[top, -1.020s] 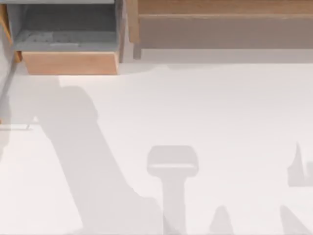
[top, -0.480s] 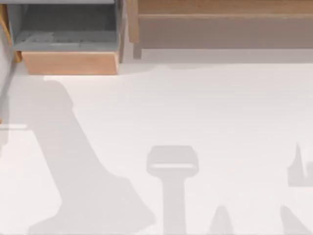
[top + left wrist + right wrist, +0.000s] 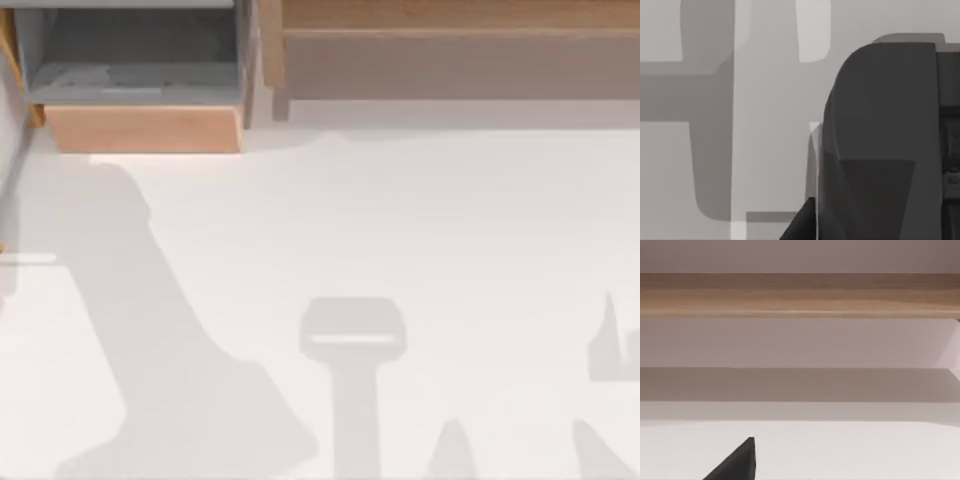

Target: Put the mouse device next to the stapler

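**Grey shadows on a white bench, placing not yet confirmed**

White, smooth bench [image 3: 450,220] spreads across the top view, crossed by soft grey arm shadows [image 3: 170,340]. At its far left corner stands an open light-wood drawer with a grey inside [image 3: 140,128], and a long light-wood cabinet [image 3: 450,15] runs along the far edge to the right.

I cannot tell where the mouse or the stapler lies, so nothing confirms that the two sit together. I judge the placing as still to be done or checked.

A dark grey rounded bulk [image 3: 880,140] sits close to the left wrist camera above the bench. It may be part of the left pincer or something it carries, and I cannot tell whether that pincer is wide, narrow or holding.

A dark pointed tip [image 3: 740,462] of the right pincer faces the cabinet's wooden rail. Its state I cannot tell either.

No brand, label or writing can be read anywhere.
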Tool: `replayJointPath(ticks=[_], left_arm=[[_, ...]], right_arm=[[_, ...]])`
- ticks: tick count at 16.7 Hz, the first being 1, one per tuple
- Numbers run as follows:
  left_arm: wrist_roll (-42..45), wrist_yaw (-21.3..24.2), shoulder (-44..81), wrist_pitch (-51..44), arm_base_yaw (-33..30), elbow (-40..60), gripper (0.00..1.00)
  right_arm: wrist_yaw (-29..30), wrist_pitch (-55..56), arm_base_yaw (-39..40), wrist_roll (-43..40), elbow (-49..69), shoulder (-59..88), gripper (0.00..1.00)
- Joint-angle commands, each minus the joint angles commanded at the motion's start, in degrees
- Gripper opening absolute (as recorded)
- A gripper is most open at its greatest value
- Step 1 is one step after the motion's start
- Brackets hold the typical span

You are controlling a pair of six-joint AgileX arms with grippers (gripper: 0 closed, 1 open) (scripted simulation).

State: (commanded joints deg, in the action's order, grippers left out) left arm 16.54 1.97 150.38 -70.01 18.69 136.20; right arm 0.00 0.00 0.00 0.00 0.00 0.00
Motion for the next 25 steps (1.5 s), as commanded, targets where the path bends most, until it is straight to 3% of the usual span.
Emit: replayJointPath(ticks=[5,6,17,25], left_arm=[[0.0,0.0,0.0,0.0,0.0,0.0,0.02],[0.0,0.0,0.0,0.0,0.0,0.0,0.0],[0.0,0.2,-1.7,-0.1,0.4,-0.4,0.0],[0.6,2.6,-23.8,4.2,0.2,-13.5,0.0]], right_arm=[[0.0,0.0,0.0,0.0,0.0,0.0,1.0],[0.0,0.0,0.0,0.0,0.0,0.0,1.0],[0.0,0.0,0.0,0.0,0.0,0.0,1.0],[0.0,0.0,0.0,0.0,0.0,0.0,1.0]])
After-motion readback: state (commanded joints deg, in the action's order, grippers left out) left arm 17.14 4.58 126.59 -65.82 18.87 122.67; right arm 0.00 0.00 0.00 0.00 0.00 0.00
